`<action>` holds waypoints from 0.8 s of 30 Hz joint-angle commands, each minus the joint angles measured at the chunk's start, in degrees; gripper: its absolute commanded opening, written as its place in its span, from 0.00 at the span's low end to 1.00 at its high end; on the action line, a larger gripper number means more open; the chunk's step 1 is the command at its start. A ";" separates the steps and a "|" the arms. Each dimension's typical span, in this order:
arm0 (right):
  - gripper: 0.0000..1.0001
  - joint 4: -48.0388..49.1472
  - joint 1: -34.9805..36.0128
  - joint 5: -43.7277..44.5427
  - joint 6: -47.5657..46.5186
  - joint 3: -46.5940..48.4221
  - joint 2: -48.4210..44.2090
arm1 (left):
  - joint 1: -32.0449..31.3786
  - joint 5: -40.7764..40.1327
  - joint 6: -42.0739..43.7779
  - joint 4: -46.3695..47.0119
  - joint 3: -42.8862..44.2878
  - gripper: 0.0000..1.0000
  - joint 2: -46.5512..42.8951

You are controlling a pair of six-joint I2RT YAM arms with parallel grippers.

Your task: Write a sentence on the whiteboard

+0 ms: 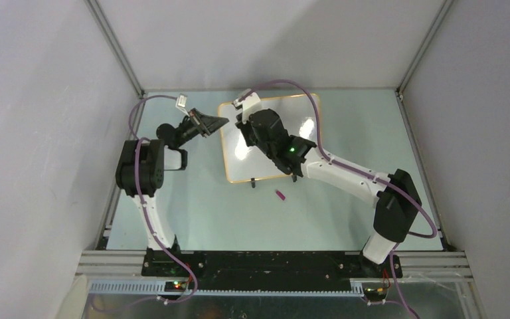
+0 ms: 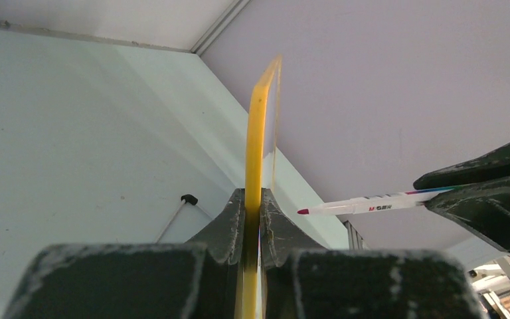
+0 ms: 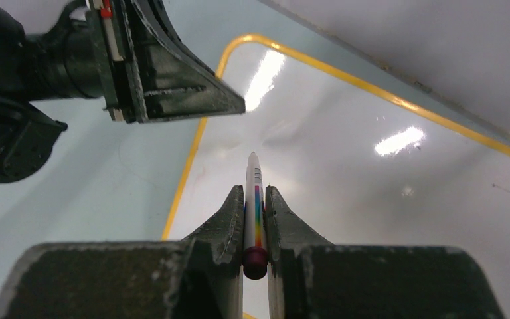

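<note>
Pale green counter (image 1: 192,212), white walls round it. The whiteboard (image 1: 302,116) is raised above the counter, far centre, no ink visible. The left hand (image 2: 253,199) pinches its left frame edge, likely to steady it. The right hand (image 3: 255,196) is clamped on the marker (image 3: 252,173), whose long axis runs out past the fingers. The tip is aimed at the board's left part, near the left hand. Tip contact: none.

The whiteboard (image 1: 303,114) is raised above the far middle of the tabletop (image 1: 199,206). The left hand (image 1: 220,123) reaches in from the left and is clamped on the board's left edge. The right hand (image 3: 255,194) hangs over the board's left half, just right of the left hand, gripping a marker (image 3: 253,169) whose tip points toward the board. A small loose piece (image 1: 281,195) lies on the tabletop just before the board's near edge.
</note>
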 commanded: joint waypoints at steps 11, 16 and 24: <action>0.00 7.13 -0.71 0.09 -2.31 1.64 0.73 | -2.82 3.38 3.86 1.22 -0.34 0.00 1.27; 0.00 5.61 -0.38 1.38 -2.74 1.56 0.45 | -2.82 3.39 3.81 1.25 -0.35 0.00 1.32; 0.00 4.40 -0.32 4.11 -3.33 1.56 1.81 | -2.81 3.46 3.79 1.24 -0.30 0.00 1.35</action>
